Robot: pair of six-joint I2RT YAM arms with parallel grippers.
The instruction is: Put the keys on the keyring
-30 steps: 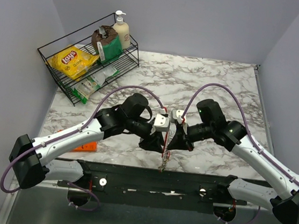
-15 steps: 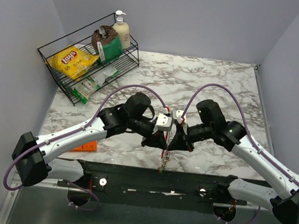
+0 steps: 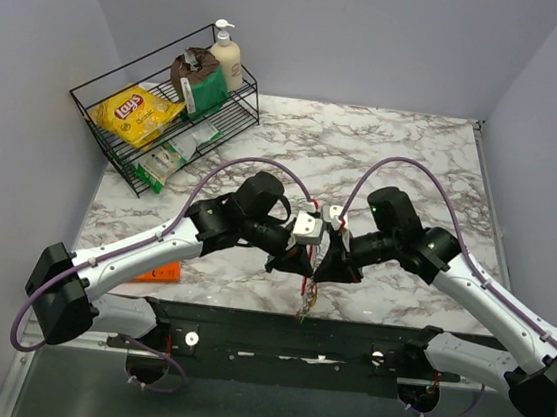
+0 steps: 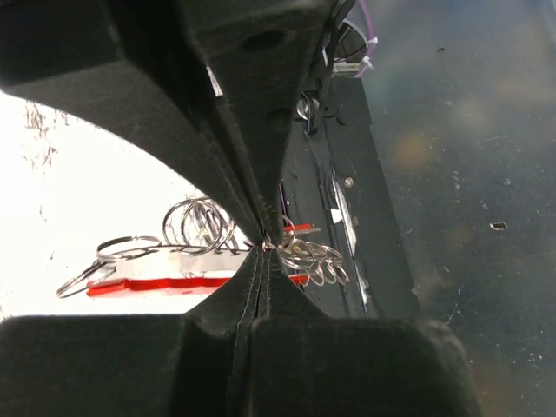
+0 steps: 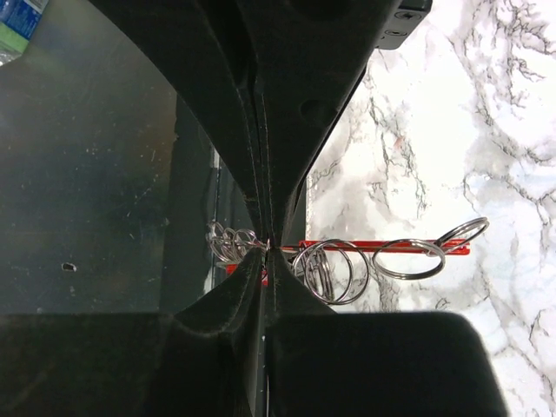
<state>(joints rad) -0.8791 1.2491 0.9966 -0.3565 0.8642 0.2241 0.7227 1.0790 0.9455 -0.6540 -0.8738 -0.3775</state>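
The keyring is a red bar [image 3: 304,284] held between both grippers above the table's near edge. A small silvery cluster [image 3: 302,310], probably the keys, hangs from its lower end; I cannot make out any coloured heads. My left gripper [image 3: 294,264] is shut and pinches the keyring from the left. My right gripper [image 3: 325,266] is shut and pinches it from the right. In the left wrist view the gripper [image 4: 265,246] closes on the metal where the red bar [image 4: 165,285] and the silver rings [image 4: 314,259] meet. In the right wrist view the gripper [image 5: 268,246] pinches beside the red bar [image 5: 382,249] and its rings [image 5: 330,271].
A black wire rack [image 3: 115,145] at the back left holds a yellow crisp bag [image 3: 133,112], a soap bottle [image 3: 225,57] and packets. A flat orange packet [image 3: 162,274] lies under the left arm. The black mounting rail [image 3: 294,336] runs along the near edge.
The left arm has shifted slightly to the right, bringing the two grippers closer together. Less of the red bar shows between them. The left gripper has closed.
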